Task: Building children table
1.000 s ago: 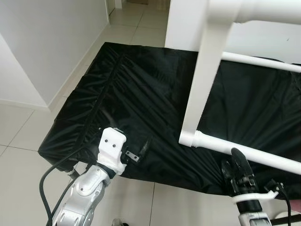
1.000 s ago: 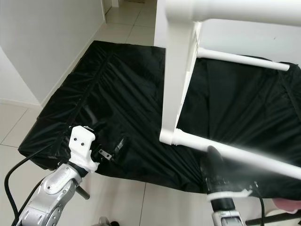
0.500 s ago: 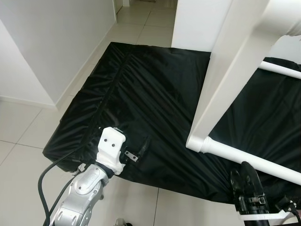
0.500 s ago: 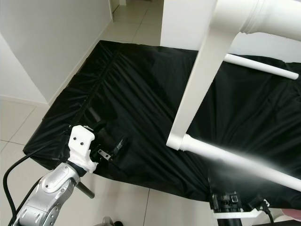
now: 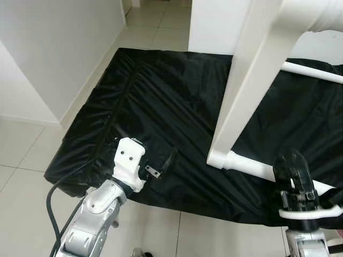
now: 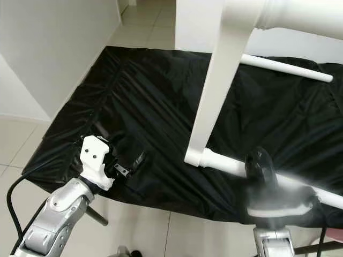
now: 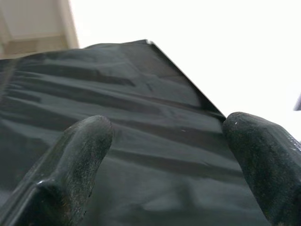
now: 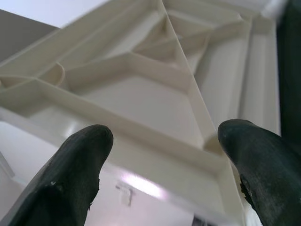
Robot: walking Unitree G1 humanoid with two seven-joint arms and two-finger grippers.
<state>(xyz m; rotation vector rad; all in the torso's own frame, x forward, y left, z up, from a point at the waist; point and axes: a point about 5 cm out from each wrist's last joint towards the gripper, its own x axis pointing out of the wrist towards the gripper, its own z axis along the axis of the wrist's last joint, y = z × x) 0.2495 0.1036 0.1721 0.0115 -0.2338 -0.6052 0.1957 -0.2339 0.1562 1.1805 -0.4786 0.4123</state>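
Assembly step: steady white plastic table frame (image 5: 244, 96) before seating more parts. Right gripper (image 5: 292, 171) at counter's (image 5: 161, 96) near edge, jaws spread wide, empty, aimed at frame's ribbed, glossy underside. Left gripper (image 7: 174, 155) wide open, empty, over near-left corner. Counter wears wrinkled, slippery black cloth; frame's round rail rests on it.

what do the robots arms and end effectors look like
Both arms are silver metal. The left arm carries a white two-holed bracket at the wrist and a looping black cable. Each end effector, left and right, has two long, rounded, matte black fingers. A white band rings the right wrist.
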